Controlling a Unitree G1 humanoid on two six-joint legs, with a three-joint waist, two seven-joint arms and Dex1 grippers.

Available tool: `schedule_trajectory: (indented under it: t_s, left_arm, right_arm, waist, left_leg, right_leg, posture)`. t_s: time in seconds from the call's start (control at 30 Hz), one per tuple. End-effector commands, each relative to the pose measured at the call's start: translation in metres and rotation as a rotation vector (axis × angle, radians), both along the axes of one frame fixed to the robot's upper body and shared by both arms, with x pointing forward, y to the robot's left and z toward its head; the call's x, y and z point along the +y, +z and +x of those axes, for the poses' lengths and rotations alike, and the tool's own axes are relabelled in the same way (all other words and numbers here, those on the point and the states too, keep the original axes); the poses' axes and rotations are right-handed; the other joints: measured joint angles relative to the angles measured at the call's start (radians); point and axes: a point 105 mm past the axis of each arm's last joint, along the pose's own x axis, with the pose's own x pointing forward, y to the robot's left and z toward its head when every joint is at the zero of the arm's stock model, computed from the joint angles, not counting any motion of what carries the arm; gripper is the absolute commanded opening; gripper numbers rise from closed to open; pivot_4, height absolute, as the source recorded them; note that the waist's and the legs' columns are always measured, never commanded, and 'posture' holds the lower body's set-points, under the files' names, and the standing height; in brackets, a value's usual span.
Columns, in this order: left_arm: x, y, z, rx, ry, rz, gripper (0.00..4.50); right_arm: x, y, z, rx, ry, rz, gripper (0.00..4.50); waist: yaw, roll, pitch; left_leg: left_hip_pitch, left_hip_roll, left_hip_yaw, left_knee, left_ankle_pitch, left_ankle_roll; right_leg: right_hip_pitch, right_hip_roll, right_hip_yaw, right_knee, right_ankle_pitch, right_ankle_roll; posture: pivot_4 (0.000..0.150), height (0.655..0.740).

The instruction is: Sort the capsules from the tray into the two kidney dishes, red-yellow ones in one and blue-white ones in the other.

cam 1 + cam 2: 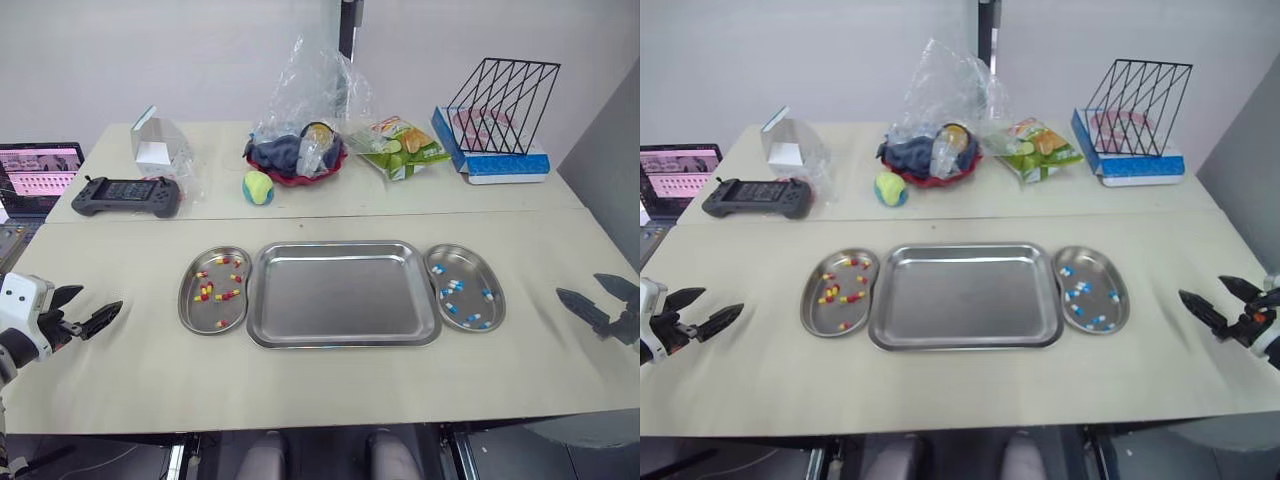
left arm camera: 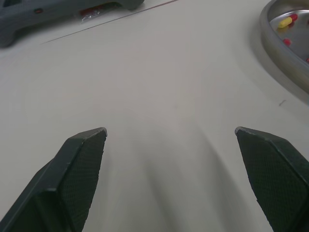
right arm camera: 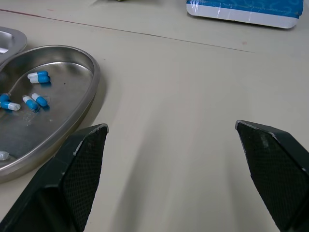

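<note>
Over table (image 1: 320, 390), left gripper (image 1: 100, 300) and right gripper (image 1: 577, 285) hang empty, jaws wide

Bare table (image 1: 120, 390) spans the lower frame and both sides; tray (image 1: 343, 293) and two kidney dishes (image 1: 186, 300) block the centre, controller (image 1: 127, 195), bowl (image 1: 296, 165) and wire rack (image 1: 500, 95) the upper part

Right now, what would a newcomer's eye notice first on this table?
The steel tray lies empty at the centre. The left kidney dish holds red-yellow capsules, the right kidney dish blue-white capsules. The left gripper and right gripper hover open, one at each side.
</note>
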Motion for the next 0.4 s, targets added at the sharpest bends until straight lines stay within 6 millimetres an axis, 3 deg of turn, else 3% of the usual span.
schedule_trajectory:
  t_s: [0.03, 0.4]
  left_arm:
    - [-0.003, 0.013, 0.003, -0.054, -0.029, 0.02, 4.5]
    - [-0.013, 0.012, 0.002, -0.024, -0.089, -0.01, 4.5]
  right_arm:
    - [0.008, 0.011, 0.003, -0.041, 0.045, -0.008, 4.45]
    - [0.018, 0.017, 0.009, -0.034, 0.096, -0.006, 4.45]
  waist:
    - [-0.001, 0.0, 0.0]
    - [-0.002, 0.0, 0.0]
  left_leg:
    - [0.0, 0.0, 0.0, 0.0, 0.0, 0.0]
    - [0.0, 0.0, 0.0, 0.0, 0.0, 0.0]
  right_leg:
    - [0.0, 0.0, 0.0, 0.0, 0.0, 0.0]
    - [0.0, 0.0, 0.0, 0.0, 0.0, 0.0]
  posture:
    - [0.15, 0.7346]
    - [0.15, 0.7346]
